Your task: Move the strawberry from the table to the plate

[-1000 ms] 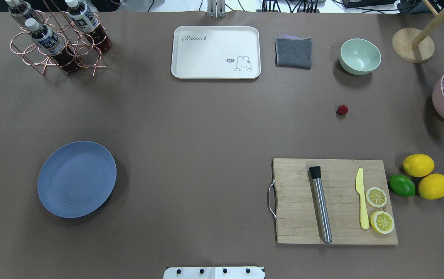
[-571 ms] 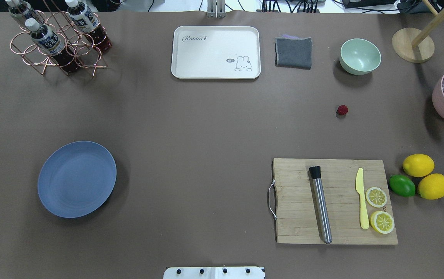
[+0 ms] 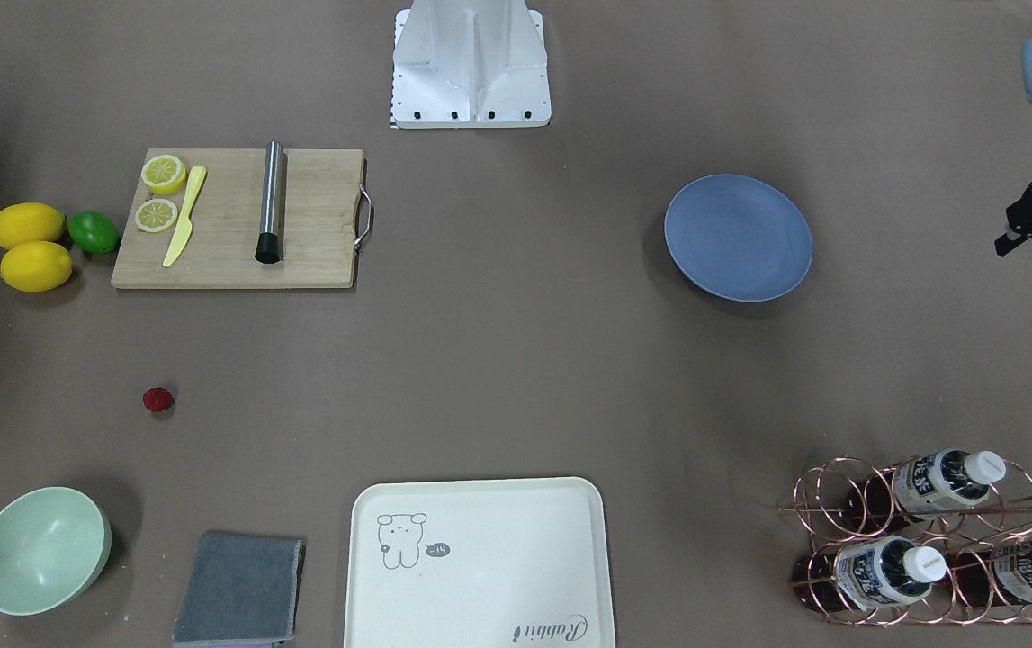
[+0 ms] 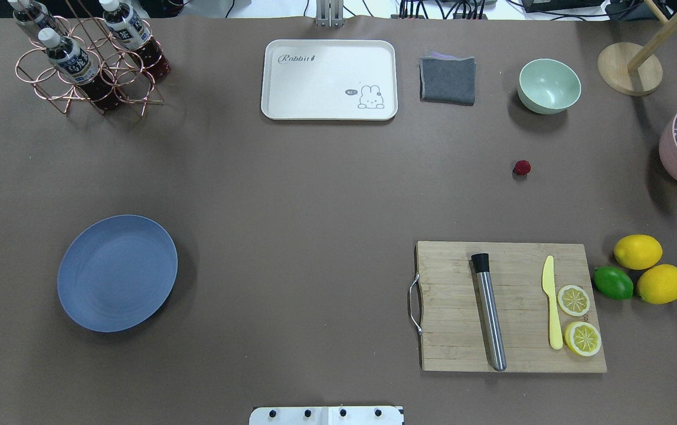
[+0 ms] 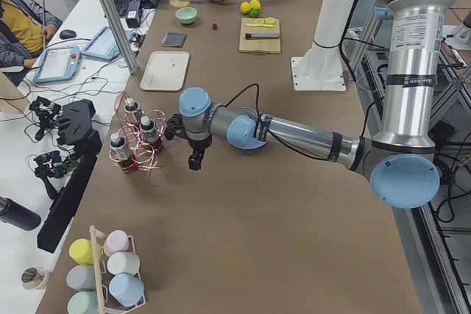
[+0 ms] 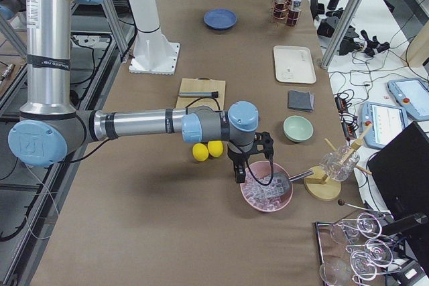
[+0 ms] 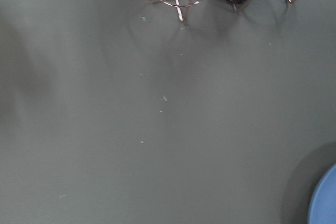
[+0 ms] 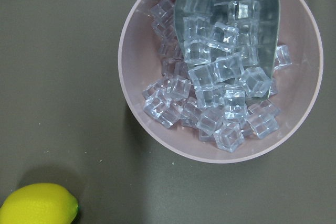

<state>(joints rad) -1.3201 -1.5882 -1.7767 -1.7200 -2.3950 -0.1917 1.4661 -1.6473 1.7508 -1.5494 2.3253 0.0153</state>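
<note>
The strawberry point(image 4: 522, 167) point(image 3: 158, 399) lies alone on the brown table point(image 4: 314, 195), below the green bowl and far from both arms. The blue plate point(image 4: 117, 273) point(image 3: 739, 238) sits bare on the left half; its rim shows at the corner of the left wrist view point(image 7: 326, 203). My left gripper point(image 5: 195, 161) hangs over bare cloth between the bottle rack and the plate, and its jaws stand wide open. My right gripper point(image 6: 239, 173) hovers over the rim of a pink ice bowl point(image 8: 220, 72); it is also wide open.
A cutting board point(image 4: 509, 307) carries a steel muddler, a yellow knife and lemon slices. Two lemons point(image 4: 638, 251) and a lime point(image 4: 613, 283) lie beside it. Along the far edge stand a green bowl point(image 4: 549, 86), grey cloth point(image 4: 448, 79), cream tray point(image 4: 329, 79) and bottle rack point(image 4: 87, 59).
</note>
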